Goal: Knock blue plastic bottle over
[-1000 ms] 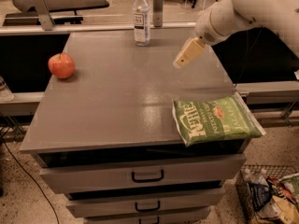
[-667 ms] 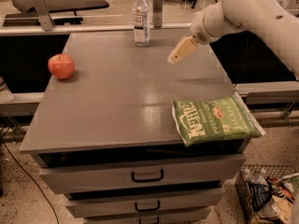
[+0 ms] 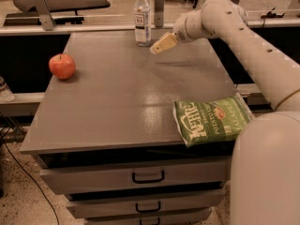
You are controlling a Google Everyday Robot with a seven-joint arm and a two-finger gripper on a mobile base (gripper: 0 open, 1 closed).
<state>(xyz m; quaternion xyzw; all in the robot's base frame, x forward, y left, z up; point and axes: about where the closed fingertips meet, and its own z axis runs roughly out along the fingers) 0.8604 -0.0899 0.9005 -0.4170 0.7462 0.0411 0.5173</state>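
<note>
The blue plastic bottle (image 3: 142, 18) stands upright at the far edge of the grey table (image 3: 117, 102). It is clear, with a white cap and a white label. My gripper (image 3: 158, 47) hovers just right of the bottle and slightly nearer, close to its base. It is beside the bottle; I cannot tell if they touch. My white arm reaches in from the right.
A red apple (image 3: 62, 65) sits at the table's left side. A green chip bag (image 3: 211, 120) lies at the front right corner. Drawers (image 3: 147, 177) are below the tabletop. A rail and metal post (image 3: 159, 6) stand behind the table.
My gripper has moved left and toward the far edge, closing in on the bottle. The bottle, apple and chip bag have not moved.
</note>
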